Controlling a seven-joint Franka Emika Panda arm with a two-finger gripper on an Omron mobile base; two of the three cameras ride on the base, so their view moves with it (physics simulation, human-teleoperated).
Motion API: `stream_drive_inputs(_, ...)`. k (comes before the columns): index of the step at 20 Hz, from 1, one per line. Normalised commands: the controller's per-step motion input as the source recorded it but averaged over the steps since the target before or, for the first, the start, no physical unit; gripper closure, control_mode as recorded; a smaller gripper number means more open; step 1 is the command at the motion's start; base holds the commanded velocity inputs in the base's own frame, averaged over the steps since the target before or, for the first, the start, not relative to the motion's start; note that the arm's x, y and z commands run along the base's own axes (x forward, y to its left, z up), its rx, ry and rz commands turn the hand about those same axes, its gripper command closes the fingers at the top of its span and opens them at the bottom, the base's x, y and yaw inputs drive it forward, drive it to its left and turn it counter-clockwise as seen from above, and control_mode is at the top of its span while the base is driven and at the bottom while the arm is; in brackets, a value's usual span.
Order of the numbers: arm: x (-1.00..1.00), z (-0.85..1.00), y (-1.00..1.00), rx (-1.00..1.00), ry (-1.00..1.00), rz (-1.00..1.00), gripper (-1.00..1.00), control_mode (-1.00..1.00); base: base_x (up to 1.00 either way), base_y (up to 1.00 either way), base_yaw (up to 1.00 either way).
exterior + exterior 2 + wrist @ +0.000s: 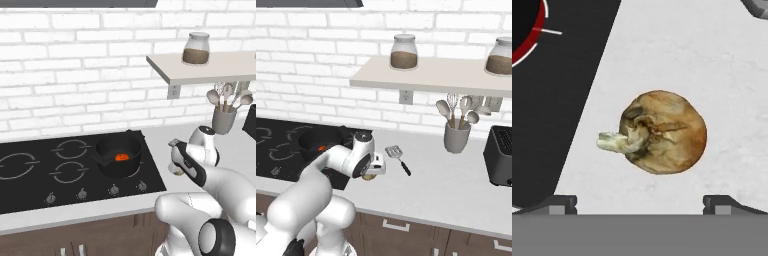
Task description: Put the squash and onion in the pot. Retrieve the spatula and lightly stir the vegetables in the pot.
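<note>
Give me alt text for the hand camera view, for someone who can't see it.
A brown-skinned onion with a pale stem stub lies on the light counter, centred above the open claw whose two dark fingertips rise at the bottom edge. The black stovetop fills the left side.

We find the gripper [640,202] directly above the onion [662,132], which lies on the counter [456,180] just beside the right edge of the cooktop [30,185], between the two fingertips [559,202] as seen along the hand. To the gripper's left sits the pot [119,156] on the cooktop's front right burner, with the squash [121,157] in it. To its right and slightly behind, the spatula [397,157] lies flat on the counter; farther right and behind stands the utensil holder [456,136] below the shelf [431,77], which carries a jar [404,52].
</note>
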Motion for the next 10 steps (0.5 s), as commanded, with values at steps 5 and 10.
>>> stream_drive_inputs(5,0.13,-0.09,0.0,0.0,-0.03,0.0,-1.0,-1.0,0.0,0.0,0.0)
stream_drive_inputs(10,0.19,-0.34,0.0,0.0,0.0,0.0,-1.0,-1.0,0.0,0.0,0.0)
